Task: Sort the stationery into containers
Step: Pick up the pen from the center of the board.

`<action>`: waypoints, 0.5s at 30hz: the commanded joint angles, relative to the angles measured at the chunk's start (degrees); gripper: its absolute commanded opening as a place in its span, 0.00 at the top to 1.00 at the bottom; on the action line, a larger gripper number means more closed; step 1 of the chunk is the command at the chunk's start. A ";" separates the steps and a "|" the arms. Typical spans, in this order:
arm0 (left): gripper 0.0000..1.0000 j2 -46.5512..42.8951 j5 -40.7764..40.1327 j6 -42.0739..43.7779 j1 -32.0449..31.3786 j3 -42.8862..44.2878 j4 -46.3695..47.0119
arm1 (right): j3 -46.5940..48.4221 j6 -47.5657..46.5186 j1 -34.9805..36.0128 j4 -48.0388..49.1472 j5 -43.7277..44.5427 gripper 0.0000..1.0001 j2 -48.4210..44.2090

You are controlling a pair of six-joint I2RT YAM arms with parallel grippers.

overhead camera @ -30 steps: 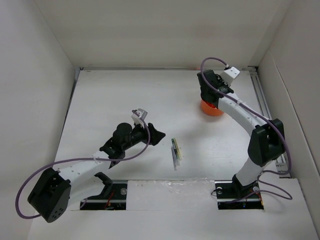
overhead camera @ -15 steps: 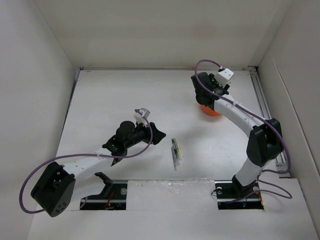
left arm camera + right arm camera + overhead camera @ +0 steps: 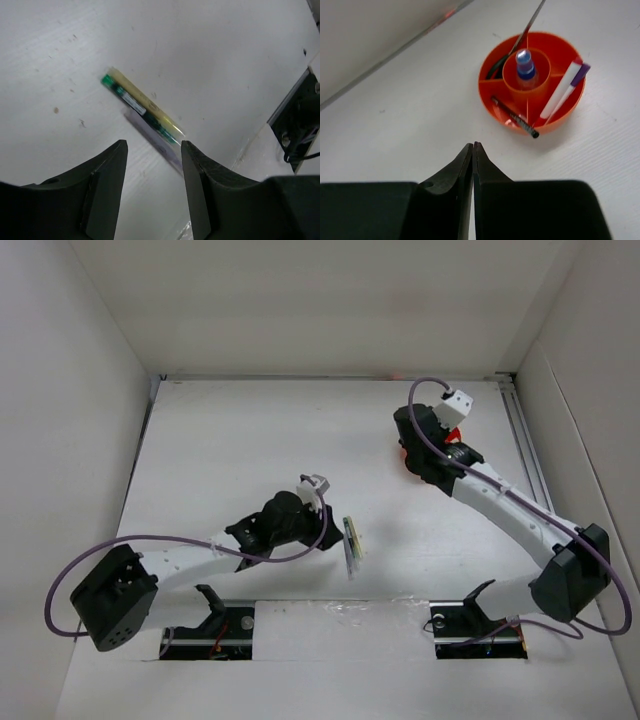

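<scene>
Three pens lie side by side on the white table: a yellow pen, a green-and-black pen (image 3: 142, 107) (image 3: 353, 537) and a pale lilac-white pen (image 3: 156, 142). My left gripper (image 3: 153, 145) hovers just short of them, open, with nothing between its fingers. The orange holder (image 3: 487, 95) (image 3: 453, 436) has a blue-capped bottle (image 3: 525, 67) in its centre ring. A white marker with a purple cap (image 3: 564, 90), a dark pen (image 3: 515, 117) and a pair of scissors (image 3: 495, 70) lie in its outer sections. My right gripper (image 3: 472, 145) is shut and empty, a little back from the holder.
White walls close in the table on the left, back and right. A metal rail (image 3: 525, 440) runs along the right edge. In the top view my right arm (image 3: 500, 505) covers most of the holder. A taped strip (image 3: 340, 608) runs along the near edge.
My left arm has swung right to the three pens, its jaws narrowing somewhat. My right gripper opened over the holder, then shut, and that arm has stretched out lower.
</scene>
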 commanded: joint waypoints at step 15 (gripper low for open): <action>0.51 8.35 -14.05 -18.63 -22.16 8.28 -21.02 | -12.03 1.16 3.53 5.76 -11.50 0.55 -8.72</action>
